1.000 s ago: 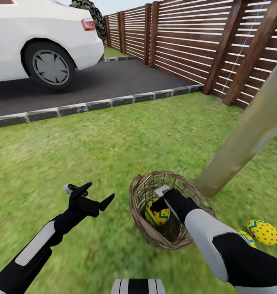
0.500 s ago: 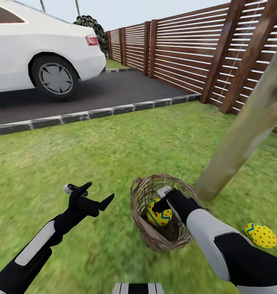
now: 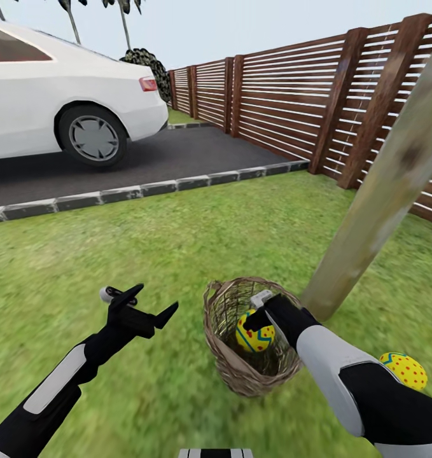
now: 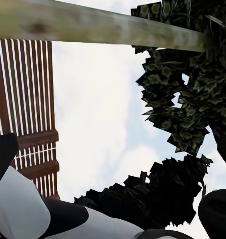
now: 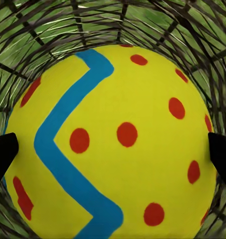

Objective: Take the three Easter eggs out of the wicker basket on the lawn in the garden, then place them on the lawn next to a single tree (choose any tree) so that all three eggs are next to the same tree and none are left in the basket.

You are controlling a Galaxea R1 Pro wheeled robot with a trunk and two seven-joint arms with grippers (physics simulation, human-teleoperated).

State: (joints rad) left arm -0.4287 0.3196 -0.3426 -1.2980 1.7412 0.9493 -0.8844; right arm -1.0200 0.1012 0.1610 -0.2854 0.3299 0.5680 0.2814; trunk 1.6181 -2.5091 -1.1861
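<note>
Grass runs underfoot in every direction, the lawn [image 3: 177, 242] short and green right up to a grey stone kerb [image 3: 146, 189]. Nearest, the left gripper [image 3: 142, 304] hangs over bare turf with its jaws spread apart and nothing between them. Just to its right sits the wicker basket [image 3: 231, 375], upright on the grass, and the right gripper [image 3: 257, 316] reaches down inside it. In the right wrist view its two dark fingertips [image 5: 3, 154] sit at either side of a yellow Easter egg [image 5: 113, 144] with red dots and a blue zigzag, the weave of the basket all around it; the jaws look closed against the egg's flanks. From the head view the same egg sits below the rim inside the basket, under the black wrist.

Off to the right, low on the grass and partly hidden by the right forearm, a second egg [image 3: 406, 370] lies outside the basket, near the foot of the tree [image 3: 381, 191]. I cannot make out a third egg. The tree's pale trunk leans up and to the right from just behind the basket, close beside its rim but not clearly touching.

Beyond the kerb is a dark driveway [image 3: 146, 159] with a white car [image 3: 56, 102] parked on it. A brown slatted fence [image 3: 285, 95] closes the garden at the back and right, with a dark bushy tree [image 3: 149, 63] and thin palm stems [image 3: 72, 22] past the car.
</note>
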